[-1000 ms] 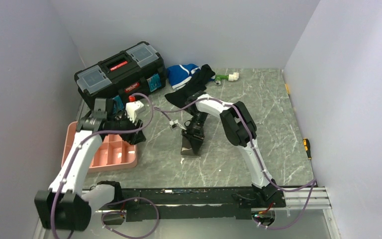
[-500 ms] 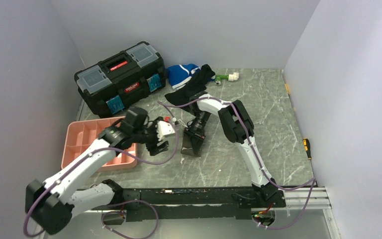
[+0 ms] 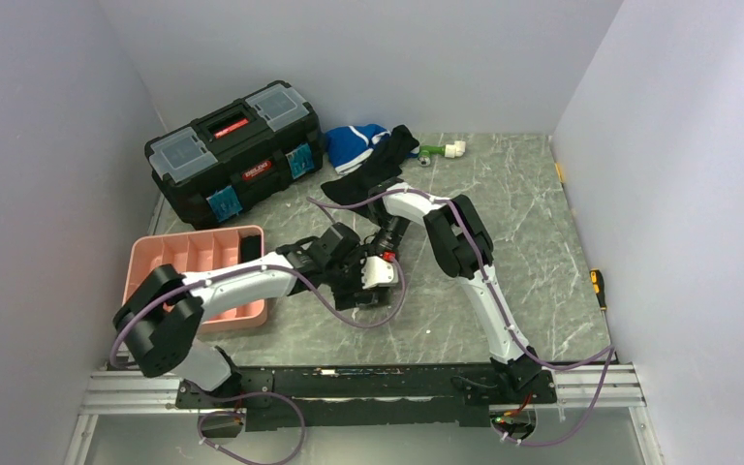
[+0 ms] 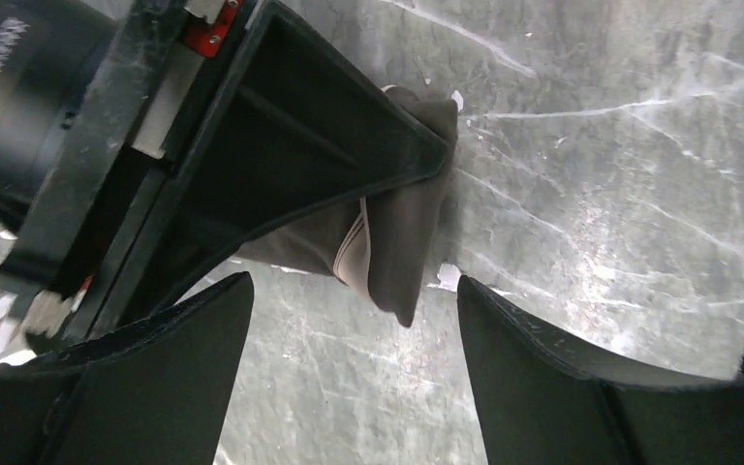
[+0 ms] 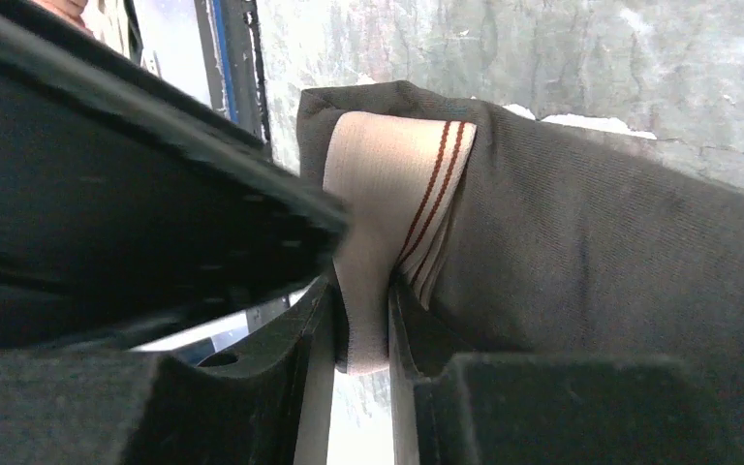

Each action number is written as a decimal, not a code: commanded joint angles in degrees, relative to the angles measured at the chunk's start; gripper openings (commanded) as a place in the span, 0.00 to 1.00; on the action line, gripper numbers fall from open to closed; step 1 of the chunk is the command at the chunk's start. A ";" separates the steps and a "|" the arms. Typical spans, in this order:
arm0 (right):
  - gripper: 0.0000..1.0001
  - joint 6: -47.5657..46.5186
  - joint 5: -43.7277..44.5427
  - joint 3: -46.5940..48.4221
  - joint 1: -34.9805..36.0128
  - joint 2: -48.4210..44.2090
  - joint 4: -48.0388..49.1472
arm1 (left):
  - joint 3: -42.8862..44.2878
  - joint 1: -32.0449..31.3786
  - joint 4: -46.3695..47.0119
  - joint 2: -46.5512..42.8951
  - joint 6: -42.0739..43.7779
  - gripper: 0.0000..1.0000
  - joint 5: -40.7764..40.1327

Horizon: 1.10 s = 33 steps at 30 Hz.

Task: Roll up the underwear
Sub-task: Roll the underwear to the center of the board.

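At the left side of the grey marble-pattern table (image 3: 533,223) stands a pink plastic tray with compartments (image 3: 160,262). Behind it is a black plastic toolbox with grey lid boxes (image 3: 232,150).

The left arm reaches from the tray side toward the middle of the table. The left end effector (image 4: 349,291) is low over the table with its two fingers spread wide, and nothing is held between them. In the left wrist view, the dark grey-brown fabric underwear with a beige elastic waistband (image 4: 402,228) is directly in front of these fingers, near the table surface in the middle of the table.

The right end effector (image 5: 360,329) comes down on the underwear from above. Its fingers are narrow and pinch the beige waistband, which has thin red-brown stripes, while the grey-brown fabric is folded around the band.

Further back, a plain black garment (image 3: 373,174) lies beside a blue-and-white garment (image 3: 354,143). To the right of them is a small green and white object (image 3: 443,150). At the right edge of the table is a tool with an orange and black handle (image 3: 596,284).
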 commanded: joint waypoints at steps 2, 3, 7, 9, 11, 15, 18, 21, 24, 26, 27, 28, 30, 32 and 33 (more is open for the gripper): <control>0.12 -2.67 3.52 0.32 0.66 2.90 5.63 | 1.77 -1.59 5.13 4.10 1.53 0.83 -2.99; 0.12 -2.66 3.52 0.25 0.67 3.04 5.58 | 1.78 -1.69 5.49 4.56 1.46 0.83 -2.91; 0.12 -2.60 3.59 0.34 0.70 3.52 5.60 | 1.96 -2.30 5.69 6.37 1.05 0.83 -1.53; 0.12 -2.56 3.61 0.43 0.81 3.56 5.59 | 1.89 -2.51 6.16 7.23 0.98 0.83 -1.15; 0.12 -2.52 3.60 0.43 0.76 3.67 5.61 | 1.96 -2.64 6.67 8.14 0.74 0.81 -0.92; 0.12 -2.36 3.50 0.50 0.73 3.70 5.60 | 2.45 -2.70 7.02 10.02 0.78 0.76 -0.38; 0.12 -2.25 3.60 0.65 0.74 3.89 5.58 | 2.63 -2.69 7.08 11.02 0.72 0.72 0.06; 0.12 -2.14 3.78 0.62 0.79 4.06 5.62 | 2.98 -2.69 6.31 11.83 0.53 0.58 0.91; 0.12 -2.02 3.71 0.69 0.75 4.04 5.57 | 3.03 -2.72 5.16 12.31 0.43 0.42 1.80; 0.13 -1.78 3.49 0.93 0.74 3.97 5.64 | 3.10 -2.70 4.08 12.64 0.43 0.31 2.21; 0.16 -1.69 3.44 1.07 0.76 3.92 5.58 | 3.07 -2.62 3.43 12.71 0.53 0.26 2.42; 0.19 -1.52 3.43 1.15 0.72 3.72 5.57 | 2.81 -2.60 2.96 12.84 0.54 0.20 2.56; 0.26 -1.21 3.48 0.91 0.67 2.67 5.60 | 2.49 -2.36 2.68 12.77 0.03 0.08 3.99; 0.36 -1.16 3.45 0.16 0.45 0.82 5.69 | 3.00 -2.18 1.86 13.14 -0.16 0.00 5.09; 0.40 -1.01 3.37 -0.38 0.27 -0.36 5.88 | 3.22 -1.99 1.61 13.42 -0.18 0.00 5.49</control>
